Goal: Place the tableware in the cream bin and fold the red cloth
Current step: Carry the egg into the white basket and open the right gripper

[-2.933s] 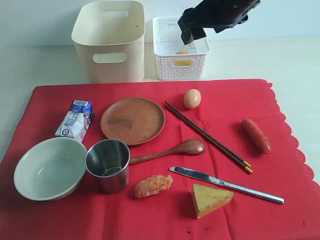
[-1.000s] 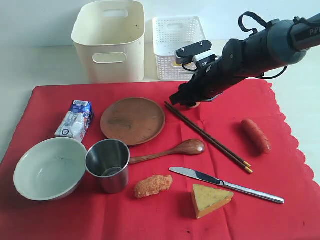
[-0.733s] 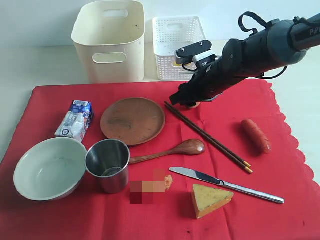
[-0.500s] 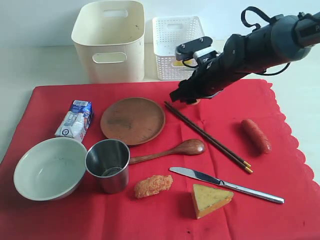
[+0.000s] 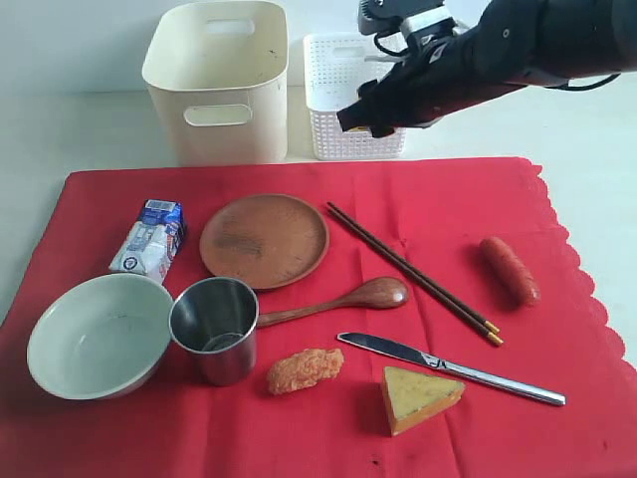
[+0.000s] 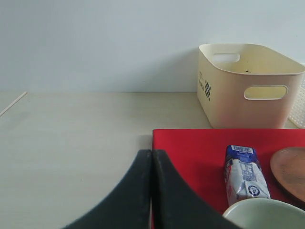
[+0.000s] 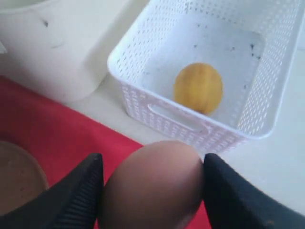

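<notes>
The left gripper [image 6: 151, 191] is hanging with its fingers pressed together by the edge of the red cloth [image 5: 418, 199], with the cream bin [image 5: 217, 80] standing beyond it. On the cloth, the pale bowl [image 5: 100, 334], steel cup [image 5: 214, 329] and wooden plate [image 5: 264, 239] are sitting upright. The spoon [image 5: 333, 302] is pointing its handle left at the cup, the chopsticks [image 5: 413, 272] are slanting with their yellow tips to the lower right, and the knife [image 5: 448, 367] is aiming its blade left beside the cheese wedge [image 5: 418, 396]. The right gripper [image 7: 153, 181] is clamping an egg [image 7: 150, 200] just before the white lattice basket [image 5: 343, 110], where a lemon [image 7: 198, 88] is lying.

one cream bin [image 5: 217, 129], one basket [image 5: 343, 144], seven tableware pieces [image 5: 264, 240], five foods [image 5: 511, 270], one carton [image 5: 150, 237], one cloth [image 5: 448, 199].
</notes>
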`<state>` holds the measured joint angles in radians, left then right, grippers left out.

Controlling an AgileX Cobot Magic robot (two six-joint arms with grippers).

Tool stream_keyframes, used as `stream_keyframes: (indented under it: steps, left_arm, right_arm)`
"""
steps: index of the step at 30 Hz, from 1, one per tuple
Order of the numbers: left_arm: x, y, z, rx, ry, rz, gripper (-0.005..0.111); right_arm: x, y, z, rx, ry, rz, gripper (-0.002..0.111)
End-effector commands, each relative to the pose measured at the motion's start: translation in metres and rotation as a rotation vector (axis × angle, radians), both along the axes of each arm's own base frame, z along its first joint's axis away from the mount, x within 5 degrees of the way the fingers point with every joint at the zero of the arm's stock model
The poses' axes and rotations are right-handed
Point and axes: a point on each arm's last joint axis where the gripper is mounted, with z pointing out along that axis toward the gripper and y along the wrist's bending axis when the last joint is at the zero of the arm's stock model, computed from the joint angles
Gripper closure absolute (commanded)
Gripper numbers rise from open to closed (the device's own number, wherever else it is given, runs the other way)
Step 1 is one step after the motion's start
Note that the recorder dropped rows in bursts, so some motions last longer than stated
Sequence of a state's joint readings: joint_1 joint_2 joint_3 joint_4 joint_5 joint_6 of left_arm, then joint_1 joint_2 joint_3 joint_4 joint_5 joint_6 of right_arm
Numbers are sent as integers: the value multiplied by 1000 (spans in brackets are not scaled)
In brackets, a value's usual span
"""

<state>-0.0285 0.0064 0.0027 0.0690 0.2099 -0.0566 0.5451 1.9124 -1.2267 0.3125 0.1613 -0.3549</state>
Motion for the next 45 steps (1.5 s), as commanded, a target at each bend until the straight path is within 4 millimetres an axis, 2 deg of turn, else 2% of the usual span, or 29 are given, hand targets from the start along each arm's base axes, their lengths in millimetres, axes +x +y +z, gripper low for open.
stream_keyframes:
  steps: [1, 9, 17, 28, 34, 39, 42, 45]
  left_arm:
    - [-1, 0, 2, -2, -12, -4, 106]
    - [-1, 0, 2, -2, -12, -4, 106]
    - [-1, 0, 2, -2, -12, -4, 106]
    - [-1, 0, 2, -2, -12, -4, 106]
    - [-1, 0, 2, -2, -12, -4, 106]
    - [-1, 0, 2, -2, -12, -4, 106]
    - [-1, 0, 2, -2, -12, -4, 106]
    - [-1, 0, 2, -2, -12, -4, 106]
  right_arm:
    - [5, 0, 10, 29, -106, -13, 108]
    - [17, 1, 19, 92, -280, -66, 108]
    - [36, 7, -10, 105, -374, -109, 108]
    - [72, 32, -49, 85, -309, -89, 108]
    - [84, 40, -56, 85, -291, -78, 108]
    - [85, 40, -61, 83, -291, -80, 108]
    - [85, 40, -61, 86, -287, -85, 102]
    - [85, 40, -61, 90, -290, -88, 89]
